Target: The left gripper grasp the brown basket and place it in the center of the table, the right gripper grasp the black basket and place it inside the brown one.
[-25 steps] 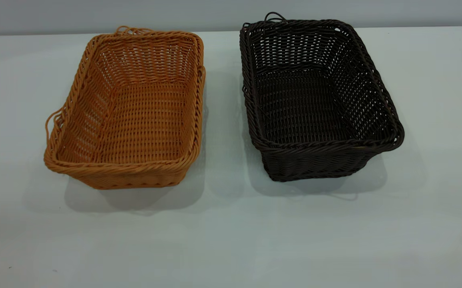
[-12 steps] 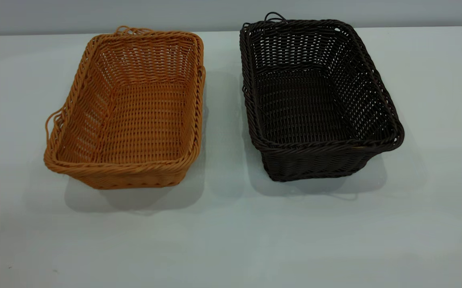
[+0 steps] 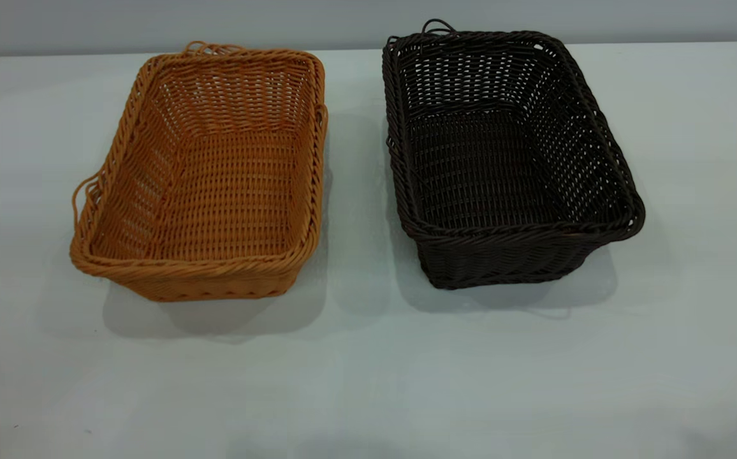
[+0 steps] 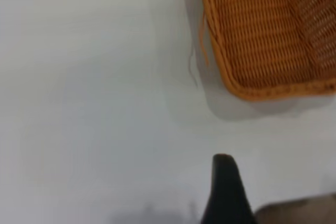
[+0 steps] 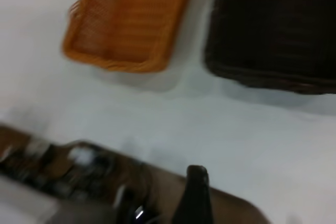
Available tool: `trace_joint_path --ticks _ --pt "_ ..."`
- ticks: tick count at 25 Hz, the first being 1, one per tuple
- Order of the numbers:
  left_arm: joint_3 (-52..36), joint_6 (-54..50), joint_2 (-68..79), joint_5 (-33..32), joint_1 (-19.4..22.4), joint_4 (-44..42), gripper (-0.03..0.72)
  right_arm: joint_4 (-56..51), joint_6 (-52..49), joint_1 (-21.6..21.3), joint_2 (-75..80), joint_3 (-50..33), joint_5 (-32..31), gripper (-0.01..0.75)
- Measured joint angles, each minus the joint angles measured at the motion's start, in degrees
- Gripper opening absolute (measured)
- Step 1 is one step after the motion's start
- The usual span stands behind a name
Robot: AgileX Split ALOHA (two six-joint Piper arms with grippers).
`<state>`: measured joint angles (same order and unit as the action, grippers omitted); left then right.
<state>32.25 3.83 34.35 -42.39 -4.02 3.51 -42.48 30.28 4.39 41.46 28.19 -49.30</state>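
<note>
The brown basket (image 3: 209, 178), orange-tan wicker, stands upright and empty on the left half of the table (image 3: 368, 370). The black basket (image 3: 502, 159), dark wicker, stands upright and empty to its right, a gap apart. Neither gripper shows in the exterior view. The left gripper (image 4: 226, 187) is over bare table, well apart from the brown basket (image 4: 268, 30). The right gripper (image 5: 195, 192) is near the table's edge, far from the black basket (image 5: 273, 30) and the brown basket (image 5: 131, 19). Neither gripper holds anything.
Bare tabletop stretches in front of both baskets. A pale wall (image 3: 368, 19) runs behind the table's back edge. Brown floor and dark equipment (image 5: 79, 166) show past the table edge in the right wrist view.
Both baskets stay where they were. Faint shadows have appeared on the table along the near edge of the exterior view.
</note>
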Motion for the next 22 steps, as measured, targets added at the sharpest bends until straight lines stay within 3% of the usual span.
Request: trace_joint_path --ticks 5,8,13,17,22 --pt "3.7 1.2 12.3 8.6 0.0 0.0 0.476 -14.1 14.6 0.7 19.7 0.0 5.5 0.591" --pt "6.4 1.6 18.0 10.9 0.0 0.0 0.475 -19.2 16.1 5.7 29.9 1.0 8.2 0.591" --pt "9.1 1.9 25.4 13.5 0.0 0.0 0.476 -26.1 7.6 17.7 45.4 5.4 15.3 0.591" --pt "9.6 1.9 28.7 15.1 0.0 0.0 0.476 -38.3 -1.8 19.0 57.2 8.2 16.3 0.591" --pt "9.6 1.9 29.6 17.3 0.0 0.0 0.476 -56.8 -2.2 19.0 68.4 9.9 16.8 0.591"
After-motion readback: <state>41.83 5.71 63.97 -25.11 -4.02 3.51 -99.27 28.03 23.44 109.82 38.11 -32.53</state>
